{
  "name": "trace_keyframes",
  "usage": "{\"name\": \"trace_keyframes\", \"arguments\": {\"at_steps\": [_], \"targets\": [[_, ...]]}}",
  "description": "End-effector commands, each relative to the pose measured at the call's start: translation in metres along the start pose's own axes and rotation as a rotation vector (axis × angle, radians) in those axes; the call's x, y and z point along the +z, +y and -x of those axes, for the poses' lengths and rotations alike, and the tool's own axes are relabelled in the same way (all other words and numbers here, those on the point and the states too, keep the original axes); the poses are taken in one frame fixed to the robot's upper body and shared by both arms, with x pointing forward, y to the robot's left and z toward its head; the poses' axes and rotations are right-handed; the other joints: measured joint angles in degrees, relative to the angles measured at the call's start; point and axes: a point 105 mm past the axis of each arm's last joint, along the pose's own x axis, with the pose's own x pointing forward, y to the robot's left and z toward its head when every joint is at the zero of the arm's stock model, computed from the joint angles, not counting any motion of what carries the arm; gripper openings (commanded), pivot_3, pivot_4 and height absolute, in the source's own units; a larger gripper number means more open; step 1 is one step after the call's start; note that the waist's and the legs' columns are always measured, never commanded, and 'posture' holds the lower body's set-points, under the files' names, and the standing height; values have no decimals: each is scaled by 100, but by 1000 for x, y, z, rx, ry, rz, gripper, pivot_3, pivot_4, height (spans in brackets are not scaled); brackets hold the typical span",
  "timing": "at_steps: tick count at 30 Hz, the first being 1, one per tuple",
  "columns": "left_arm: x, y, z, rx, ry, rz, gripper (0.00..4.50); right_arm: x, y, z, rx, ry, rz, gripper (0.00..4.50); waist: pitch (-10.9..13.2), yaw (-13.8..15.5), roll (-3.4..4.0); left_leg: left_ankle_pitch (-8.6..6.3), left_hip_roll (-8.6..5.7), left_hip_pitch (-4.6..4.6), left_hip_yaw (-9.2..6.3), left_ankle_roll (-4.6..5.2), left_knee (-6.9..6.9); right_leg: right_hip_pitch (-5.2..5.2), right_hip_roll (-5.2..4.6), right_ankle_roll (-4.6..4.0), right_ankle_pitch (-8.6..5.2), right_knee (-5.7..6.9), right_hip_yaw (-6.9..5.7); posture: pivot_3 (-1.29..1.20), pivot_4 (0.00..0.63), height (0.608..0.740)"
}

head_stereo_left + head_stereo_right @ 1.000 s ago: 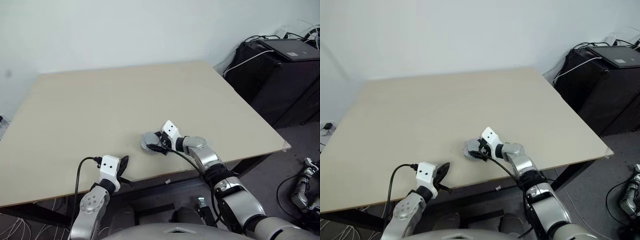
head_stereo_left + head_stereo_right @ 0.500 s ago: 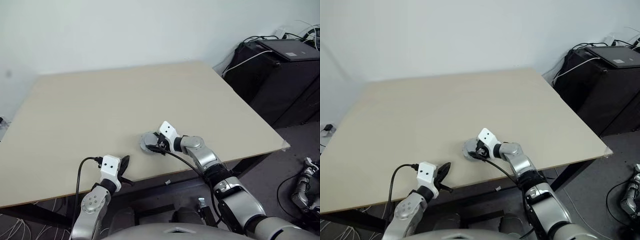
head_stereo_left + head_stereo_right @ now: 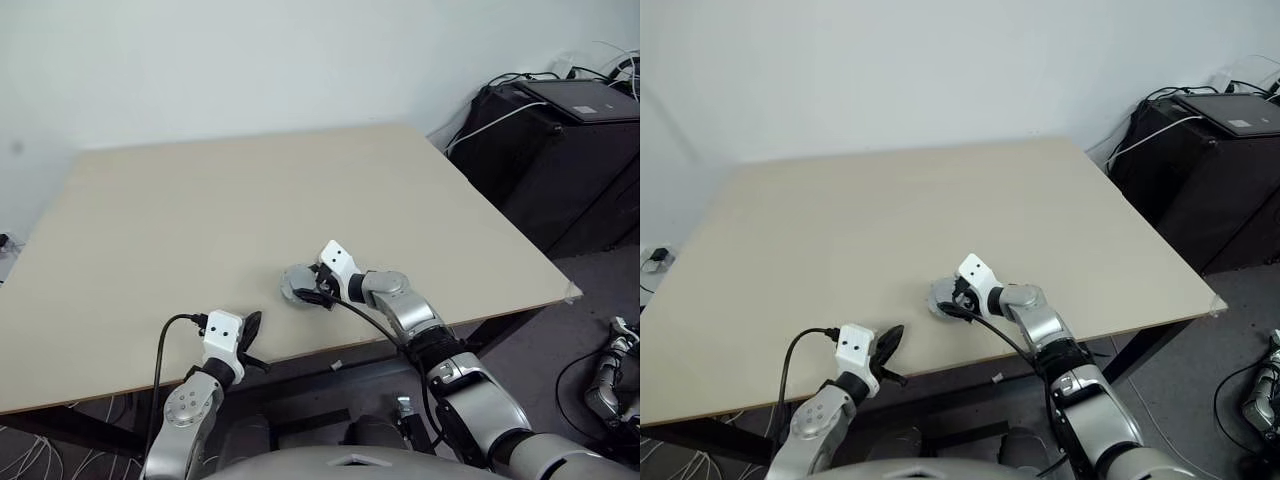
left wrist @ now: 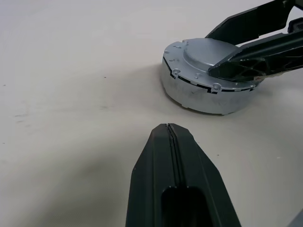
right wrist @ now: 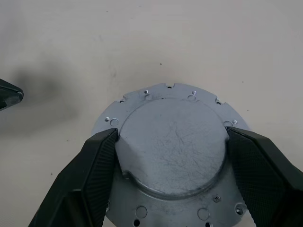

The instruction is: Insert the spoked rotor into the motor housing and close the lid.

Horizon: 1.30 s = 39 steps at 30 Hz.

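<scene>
Beige table (image 3: pixel 200 200) carries everything here, and the motor housing (image 4: pixel 208 92) on it serves as the landmark. To the housing's left and nearer the table's front edge, the left gripper (image 3: pixel 247 330) hangs with its two black fingers pressed together, empty, tips aimed across the table toward the housing but well apart from it. In the left wrist view the closed fingers (image 4: pixel 175 189) rise as one dark wedge with a thin seam down the middle.

The housing itself is a short grey drum resting flat on the table, its round axis upright, with no long side to speak of. On top of it sits the lid (image 5: pixel 173 151), plain grey face with the raised centre turned upward, small holes ringing its flange.

The right gripper (image 5: pixel 171 142) comes at the housing from the right, angled downward and toward the left. Its jaws stand wide, one black finger (image 5: pixel 94 161) against each side of the lid's raised centre, so the gripper is clamped on the lid. Farther right of the housing, past the table's edge, stands a dark cabinet (image 3: pixel 570 150) with cables.
</scene>
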Motion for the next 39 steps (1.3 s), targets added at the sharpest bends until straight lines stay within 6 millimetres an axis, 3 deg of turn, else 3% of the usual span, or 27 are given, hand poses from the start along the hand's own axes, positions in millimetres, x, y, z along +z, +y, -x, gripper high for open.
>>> {"name": "trace_keyframes", "arguments": {"at_steps": [1, 7, 13, 21, 29, 33, 39], "targets": [[12, -2, -3, -13, -48, -15, 0, -3, -3, 3, -22, -12, 21, 3287, 1, -2, 1, 0, 0, 0, 1, 0, 0, 0, 0, 0, 0, 0, 0, 0, 0, 740], [12, -2, -3, -14, -45, -14, 0, -4, -9, 2, -85, -7, 175, 3287, 3, -2, 3, 0, 0, -1, 3, 0, -1, -1, 0, 1, 0, -3, 0, 0, 0, 740], [12, -2, -3, -11, -44, -13, 0, 0, -13, 1, -88, -42, 102, 3287, 4, -2, 3, 0, 0, 1, -1, 0, -1, 0, 0, -5, 6, 2, 0, 0, 0, 740], [17, -3, -8, -34, -53, -30, 0, -18, -4, 1, 8, 90, 92, 3287, 3, 10, 5, 0, 0, 3, -8, 0, -1, -1, -2, -5, 7, 2, 0, 0, 0, 740], [42, 17, -44, -24, -51, -78, 0, -21, 1, 0, 14, 99, 70, 3287, -11, 49, 16, 0, -2, 3, 3, 0, 0, 3, 2, -5, 7, -3, 0, 0, 0, 740], [51, 29, -72, -49, 32, 7, 0, -19, 4, 0, 11, 87, 63, 3287, -12, 68, 6, 5, -3, 3, 0, -5, 0, 8, 12, -4, 6, -5, -5, 0, 0, 740], [63, 21, -94, -236, 111, 201, 0, -15, 7, 1, 2, 68, 59, 3287, -16, 35, -1, 17, -5, 3, -9, 7, 3, 22, 21, -1, 5, -23, -3, 0, 0, 740]]}}
